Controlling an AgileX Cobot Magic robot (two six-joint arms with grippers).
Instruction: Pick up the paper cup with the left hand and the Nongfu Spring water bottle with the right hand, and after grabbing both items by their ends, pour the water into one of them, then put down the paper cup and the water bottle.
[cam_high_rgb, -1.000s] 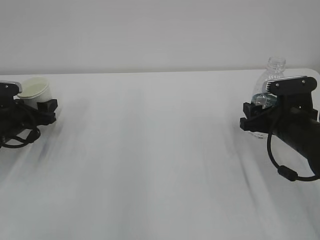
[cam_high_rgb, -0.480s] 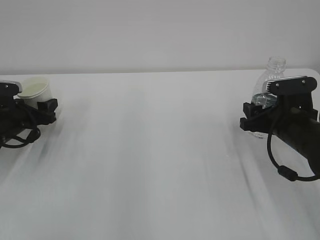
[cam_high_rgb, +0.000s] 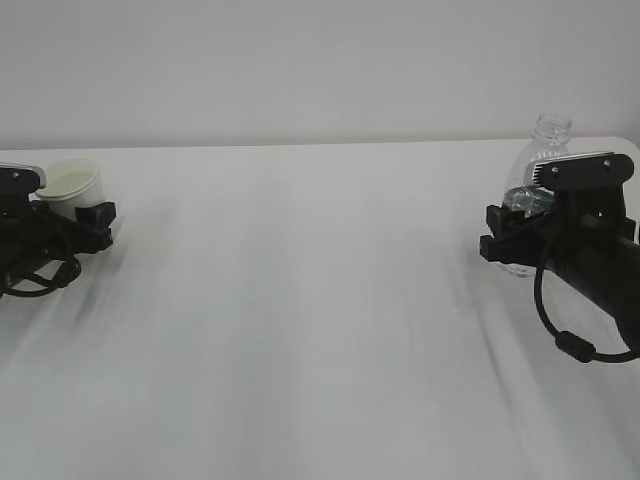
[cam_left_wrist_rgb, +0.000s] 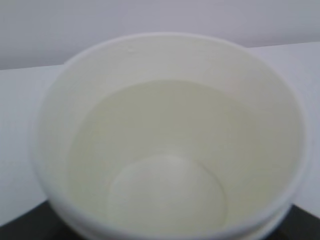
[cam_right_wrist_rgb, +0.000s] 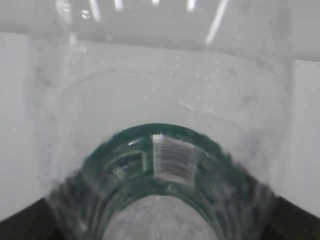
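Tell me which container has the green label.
The clear plastic bottle on the right, at the right gripper; the white paper cup on the left is plain.

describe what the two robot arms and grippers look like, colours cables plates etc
Both are matte black. The left gripper has blocky black fingers, a silver-grey plate at the frame edge and loose looping black cables. The right gripper carries a black rectangular plate with small light fasteners, plus one thin black cable with a cylindrical bead.

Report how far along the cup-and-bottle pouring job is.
Done: the left gripper is around the paper cup, the right gripper around the water bottle. In hand: both sit low and far apart. Left: lifting, pouring, setting both down; whether the cup holds water is unclear.
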